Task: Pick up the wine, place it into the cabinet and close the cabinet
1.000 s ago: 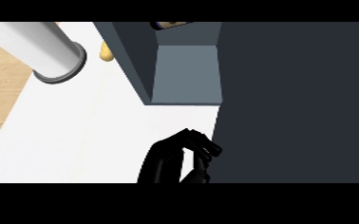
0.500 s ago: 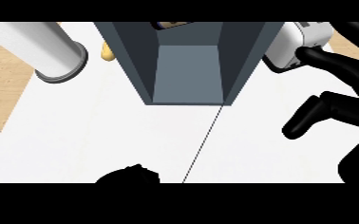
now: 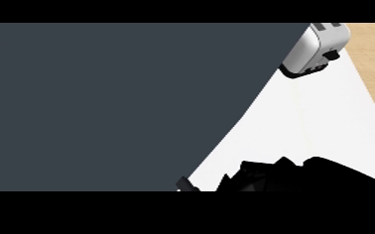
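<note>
A flat dark slate-grey cabinet panel (image 3: 124,104) filled most of the view above the white counter (image 3: 315,124). A black robot hand (image 3: 307,176) showed at the lower edge, its fingers impossible to read. The wine was hidden; a silver toaster (image 3: 315,49) stood far right.

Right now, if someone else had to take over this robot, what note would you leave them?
Hands: one black hand shows at the lower edge, right of centre, probably the right hand; its grip cannot be read. The left hand is not in view.
Things: a dark slate panel, apparently the cabinet door, covers most of the view. The wine is not visible, and neither is the cabinet's inside. The white counter and a silver appliance show at the right.
Done: cannot be confirmed from here.
Left: check that the wine is inside, then check that the door is fully shut.
</note>
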### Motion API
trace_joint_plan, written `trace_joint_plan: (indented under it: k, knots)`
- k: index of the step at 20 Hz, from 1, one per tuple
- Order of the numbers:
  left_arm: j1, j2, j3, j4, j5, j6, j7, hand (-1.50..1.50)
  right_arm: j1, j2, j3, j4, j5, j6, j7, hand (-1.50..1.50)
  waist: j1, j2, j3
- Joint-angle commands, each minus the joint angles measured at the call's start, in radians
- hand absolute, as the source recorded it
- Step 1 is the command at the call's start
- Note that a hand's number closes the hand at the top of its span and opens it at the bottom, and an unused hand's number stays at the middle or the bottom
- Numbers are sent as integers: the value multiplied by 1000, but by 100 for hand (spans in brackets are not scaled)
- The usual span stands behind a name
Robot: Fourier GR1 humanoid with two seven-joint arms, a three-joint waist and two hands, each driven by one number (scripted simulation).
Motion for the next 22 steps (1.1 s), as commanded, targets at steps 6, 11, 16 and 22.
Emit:
trace_joint_plan:
  k: [6,11,16,22]
  knots:
    - [223,191,302,-6,180,-270,-98,150,-185,74,268,170,120,-143,-30,150,8,1,-2]
    - [275,257,425,74,263,-454,-125,150,-351,75,282,431,152,-222,-129,150,28,4,-3]
    - [281,312,529,76,356,-530,-83,150,-475,75,275,682,169,-313,-254,150,37,9,-2]
    - [294,308,583,125,371,-624,-89,150,-586,75,198,994,64,-348,-413,150,49,18,-2]
